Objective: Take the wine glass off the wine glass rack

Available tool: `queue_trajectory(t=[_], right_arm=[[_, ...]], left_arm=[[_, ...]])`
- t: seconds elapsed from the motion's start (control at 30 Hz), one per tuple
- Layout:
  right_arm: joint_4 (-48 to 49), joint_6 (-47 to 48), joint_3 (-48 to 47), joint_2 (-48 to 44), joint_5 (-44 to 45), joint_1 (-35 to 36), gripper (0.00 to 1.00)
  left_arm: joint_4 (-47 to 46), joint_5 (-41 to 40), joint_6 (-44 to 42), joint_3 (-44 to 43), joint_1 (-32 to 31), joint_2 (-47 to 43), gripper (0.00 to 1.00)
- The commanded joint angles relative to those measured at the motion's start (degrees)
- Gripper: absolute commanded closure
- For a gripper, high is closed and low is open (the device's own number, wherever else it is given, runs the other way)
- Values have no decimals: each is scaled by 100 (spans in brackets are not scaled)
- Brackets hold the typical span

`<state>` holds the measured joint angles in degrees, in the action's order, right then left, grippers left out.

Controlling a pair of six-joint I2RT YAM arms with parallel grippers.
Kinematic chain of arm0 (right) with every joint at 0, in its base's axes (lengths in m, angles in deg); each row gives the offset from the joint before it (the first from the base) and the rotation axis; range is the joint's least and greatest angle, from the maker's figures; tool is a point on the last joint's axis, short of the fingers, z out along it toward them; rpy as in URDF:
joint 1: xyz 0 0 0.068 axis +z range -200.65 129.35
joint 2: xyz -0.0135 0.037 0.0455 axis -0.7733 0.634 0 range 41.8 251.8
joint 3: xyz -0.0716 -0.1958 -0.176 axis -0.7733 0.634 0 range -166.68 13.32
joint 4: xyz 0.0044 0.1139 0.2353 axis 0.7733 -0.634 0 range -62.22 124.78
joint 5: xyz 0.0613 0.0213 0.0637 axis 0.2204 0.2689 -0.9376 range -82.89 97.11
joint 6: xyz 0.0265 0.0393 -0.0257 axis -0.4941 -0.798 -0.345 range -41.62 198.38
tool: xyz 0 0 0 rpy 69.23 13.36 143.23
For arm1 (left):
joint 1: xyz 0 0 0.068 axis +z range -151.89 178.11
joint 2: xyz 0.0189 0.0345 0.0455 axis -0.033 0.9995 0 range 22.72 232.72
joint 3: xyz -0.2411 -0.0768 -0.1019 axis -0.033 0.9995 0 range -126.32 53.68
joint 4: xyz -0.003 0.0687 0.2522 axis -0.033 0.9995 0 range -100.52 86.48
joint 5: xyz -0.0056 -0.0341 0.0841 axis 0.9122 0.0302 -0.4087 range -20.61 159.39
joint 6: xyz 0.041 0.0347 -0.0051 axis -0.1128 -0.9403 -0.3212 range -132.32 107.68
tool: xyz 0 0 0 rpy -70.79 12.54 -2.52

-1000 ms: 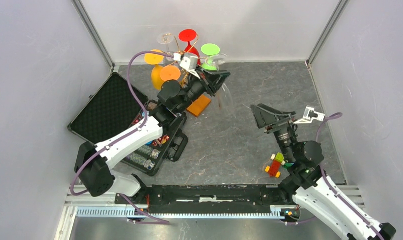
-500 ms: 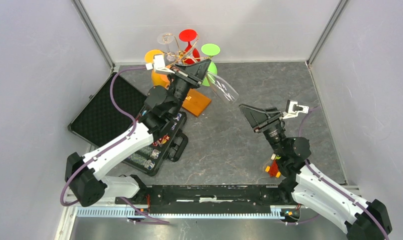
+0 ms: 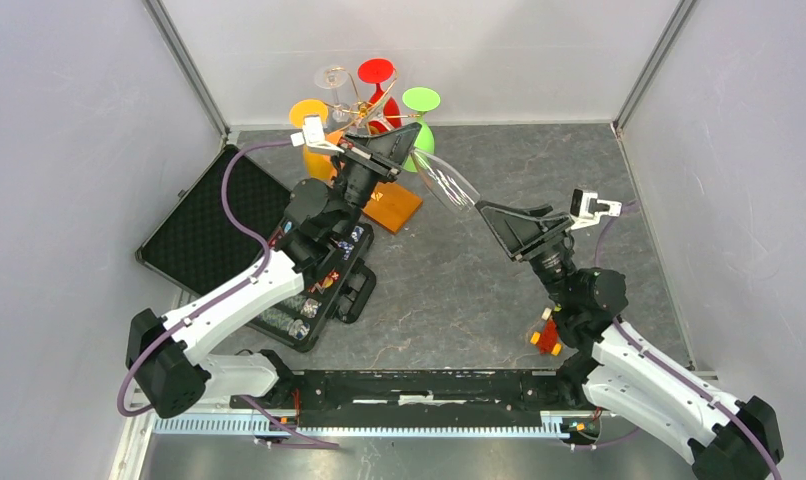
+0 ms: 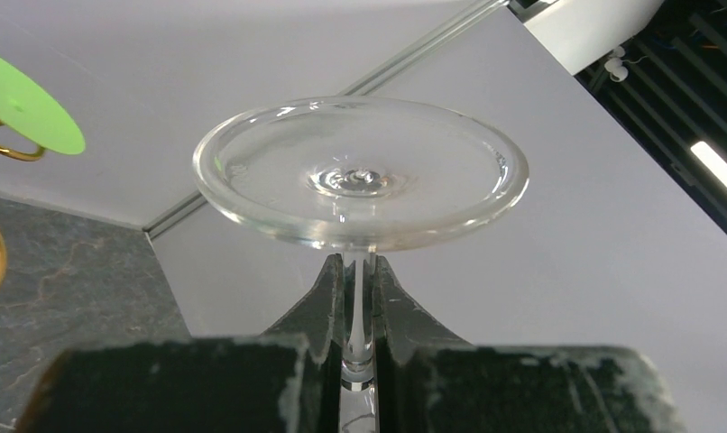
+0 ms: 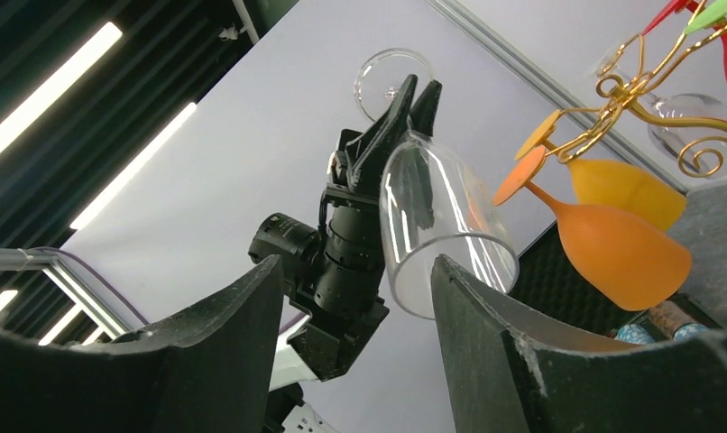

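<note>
A clear wine glass (image 3: 445,178) hangs in the air just right of the wine glass rack (image 3: 363,112), a gold wire tree on an orange-brown base (image 3: 397,210). My left gripper (image 3: 411,142) is shut on its thin stem, close under the round foot (image 4: 360,171). The left gripper (image 4: 360,267) pinches the stem between both fingers. The bowl (image 5: 441,225) tilts down toward my right gripper (image 3: 487,212). The right gripper (image 5: 355,271) is open, and the bowl's rim reaches into the gap between its jaws.
Orange (image 3: 317,150), red (image 3: 377,72), green (image 3: 420,99) and clear (image 3: 332,77) glasses still hang on the rack. An open black case (image 3: 219,225) with poker chips lies at the left. A small toy of coloured blocks (image 3: 551,335) sits by the right arm.
My left arm moved up and slightly to the left with the clear glass. My right gripper rose and moved left toward the bowl, its jaws narrower than before.
</note>
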<state>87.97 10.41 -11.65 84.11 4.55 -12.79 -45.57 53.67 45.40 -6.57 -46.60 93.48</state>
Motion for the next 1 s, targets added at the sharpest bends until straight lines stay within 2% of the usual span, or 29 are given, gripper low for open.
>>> queue_trajectory(t=[0.0,0.17,0.23,0.33,0.53,0.7,0.8,0.87,0.97], right_arm=[[-332,-302,-225,55,-32,-1,35],[-235,-453,-342,267,-190,-3,33],[-179,-446,-418,347,-241,-1,36],[-10,-481,-401,427,-204,1,45],[479,-706,-120,506,30,1,67],[517,-701,-43,532,184,1,87],[432,-711,-77,554,204,-3,99],[308,-685,-118,560,213,1,100],[125,-469,-210,560,222,0,100]], left_arm=[[-677,366,369,-39,7,79,98],[-834,558,356,-116,6,194,98],[-879,652,386,-114,6,266,98],[-1014,733,442,-34,6,329,98],[-1383,800,271,126,6,300,98],[-1459,834,253,227,6,260,96],[-1470,802,170,300,6,173,84],[-1485,800,44,320,6,108,77],[-1490,985,-360,261,6,54,56]])
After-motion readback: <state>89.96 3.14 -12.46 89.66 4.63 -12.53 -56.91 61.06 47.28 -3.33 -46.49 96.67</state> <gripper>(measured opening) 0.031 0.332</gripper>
